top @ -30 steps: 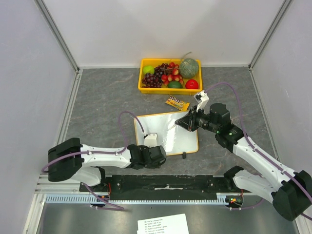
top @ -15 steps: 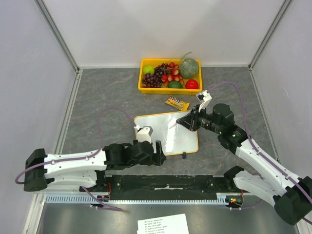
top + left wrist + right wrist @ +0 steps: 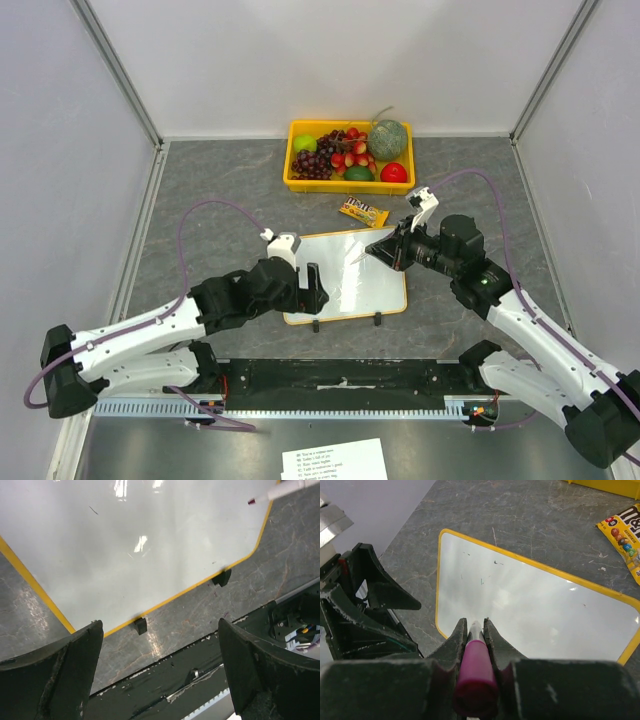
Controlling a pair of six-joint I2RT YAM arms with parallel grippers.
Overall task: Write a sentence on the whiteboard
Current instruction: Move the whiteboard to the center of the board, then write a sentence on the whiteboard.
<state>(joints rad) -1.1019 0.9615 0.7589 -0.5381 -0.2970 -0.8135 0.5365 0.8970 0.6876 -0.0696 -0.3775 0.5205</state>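
Observation:
The whiteboard [image 3: 365,285], white with an orange-yellow frame and two black clip feet, lies flat in the middle of the table. It fills the left wrist view [image 3: 150,545] and shows in the right wrist view [image 3: 535,600]. No sentence shows on it, only a few tiny specks. My right gripper [image 3: 385,250] is shut on a pink-capped marker [image 3: 475,675], whose tip [image 3: 251,501] hovers over the board's right part. My left gripper [image 3: 308,288] is open and empty above the board's near left part, its fingers [image 3: 55,675] spread wide.
A yellow tray [image 3: 300,186] of fruit stands at the back. An M&M's bag [image 3: 363,211] lies between it and the board. The black base rail [image 3: 340,380] runs along the near edge, and a printed paper sheet [image 3: 335,460] lies below it.
My left gripper has risen from the board's near left corner and moved farther over the board, its arm stretching out. The right gripper with the marker shifted slightly right. The board has not moved.

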